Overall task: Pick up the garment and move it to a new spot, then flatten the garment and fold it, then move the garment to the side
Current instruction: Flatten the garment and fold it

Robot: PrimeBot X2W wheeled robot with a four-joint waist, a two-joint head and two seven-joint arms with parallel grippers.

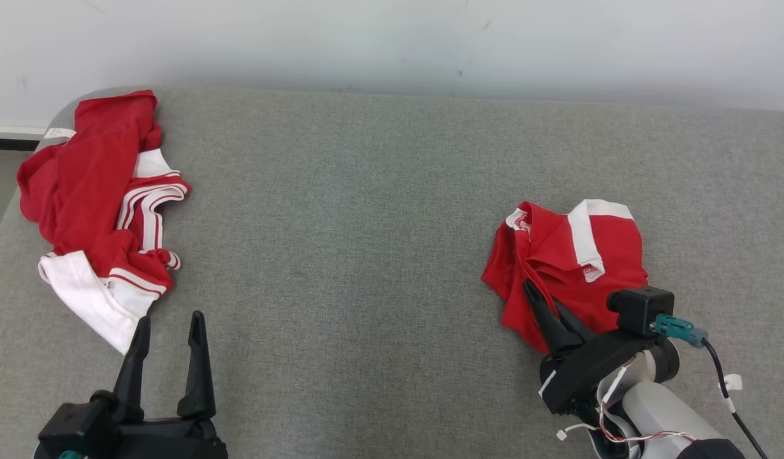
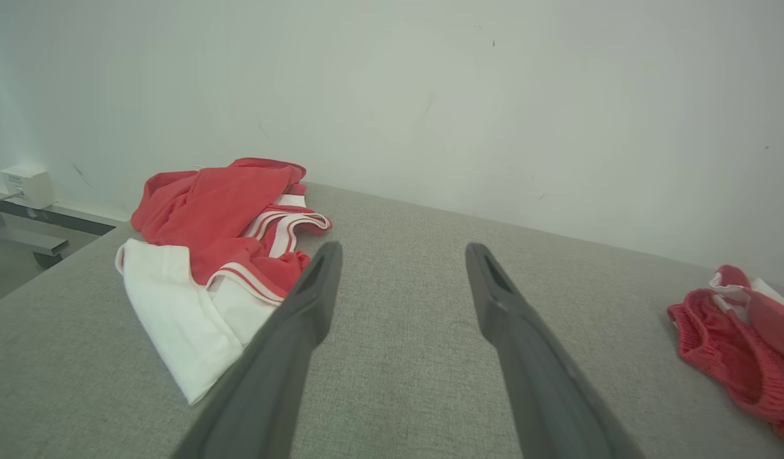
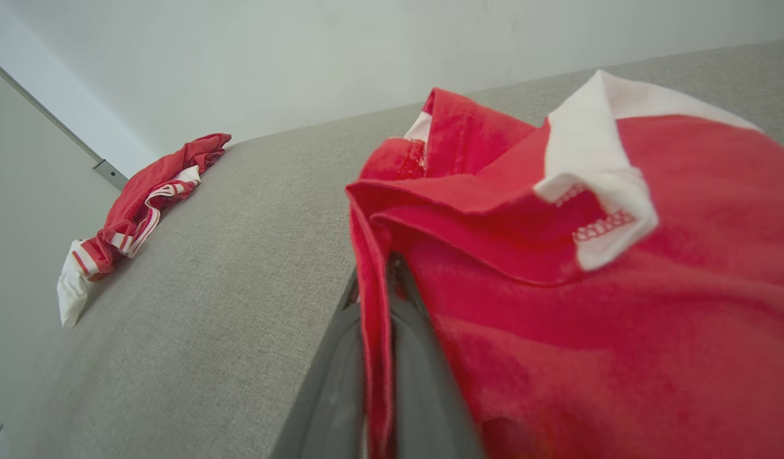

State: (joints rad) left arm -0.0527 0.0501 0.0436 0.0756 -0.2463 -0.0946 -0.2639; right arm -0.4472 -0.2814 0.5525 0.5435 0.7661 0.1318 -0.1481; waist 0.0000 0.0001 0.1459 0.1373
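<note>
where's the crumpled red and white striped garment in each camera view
head view: the striped garment lies at the upper left, near a corner of the grey surface.
left wrist view: the striped garment is left of centre, close to the wall.
right wrist view: the striped garment is small, at the middle left.
shared landmark: the second red garment, pinched by the shut right gripper, toward the right in each view.
</note>
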